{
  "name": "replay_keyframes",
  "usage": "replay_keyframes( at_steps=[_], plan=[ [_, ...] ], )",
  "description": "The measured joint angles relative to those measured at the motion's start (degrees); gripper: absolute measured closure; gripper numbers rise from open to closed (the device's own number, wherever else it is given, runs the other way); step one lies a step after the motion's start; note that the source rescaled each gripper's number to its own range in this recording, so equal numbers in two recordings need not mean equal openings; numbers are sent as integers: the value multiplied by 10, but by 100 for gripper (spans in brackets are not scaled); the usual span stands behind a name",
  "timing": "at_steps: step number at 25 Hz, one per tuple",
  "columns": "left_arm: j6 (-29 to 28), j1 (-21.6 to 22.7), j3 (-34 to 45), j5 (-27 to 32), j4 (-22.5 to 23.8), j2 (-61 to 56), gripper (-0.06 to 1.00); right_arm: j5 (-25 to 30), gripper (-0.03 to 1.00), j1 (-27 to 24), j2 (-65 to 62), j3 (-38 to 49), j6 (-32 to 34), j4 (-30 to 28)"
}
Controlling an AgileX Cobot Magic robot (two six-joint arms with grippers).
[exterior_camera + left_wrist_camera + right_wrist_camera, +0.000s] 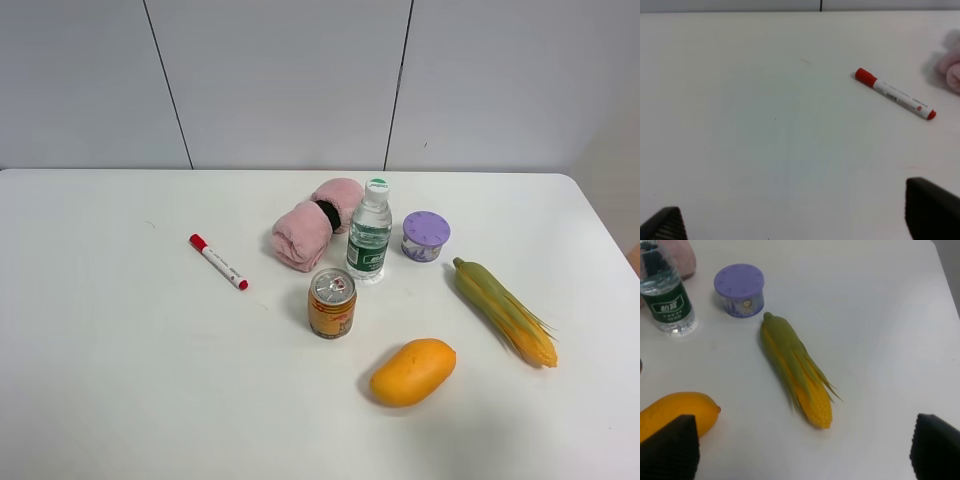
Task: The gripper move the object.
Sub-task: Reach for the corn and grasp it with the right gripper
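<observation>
The ear of corn (505, 312) lies flat on the white table at the right, green husk end toward the back and yellow tip toward the front. In the right wrist view the corn (795, 370) lies just ahead of my right gripper (802, 452), whose black fingertips (670, 447) stand wide apart and hold nothing. My left gripper (797, 222) is also open and empty over bare table. Neither gripper shows in the exterior high view.
An orange-yellow mango (412, 372) lies front left of the corn. A purple-lidded tub (426, 235), a water bottle (369, 232), a can (332, 302) and a pink rolled towel (315, 225) stand mid-table. A red-capped marker (218, 261) lies to the left.
</observation>
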Motion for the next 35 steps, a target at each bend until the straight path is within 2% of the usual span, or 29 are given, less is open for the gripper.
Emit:
replay_keyframes(
  at_steps=[1,12,16,22,28,35],
  plan=[
    [0,0,0,0,0,0,-6,0,24,0,0,0,1,0],
    [1,0,0,0,0,0,-6,-1,24,0,0,-3,16,-11],
    [0,0,0,0,0,0,-6,0,24,0,42,-64,27,-11],
    [0,0,0,0,0,0,-6,3,24,0,244,-181,35,-12],
    [0,0,0,0,0,0,-6,5,24,0,481,-263,12,-12],
    [1,0,0,0,0,0,-6,-27,24,0,707,-309,-12,-24]
  ],
)
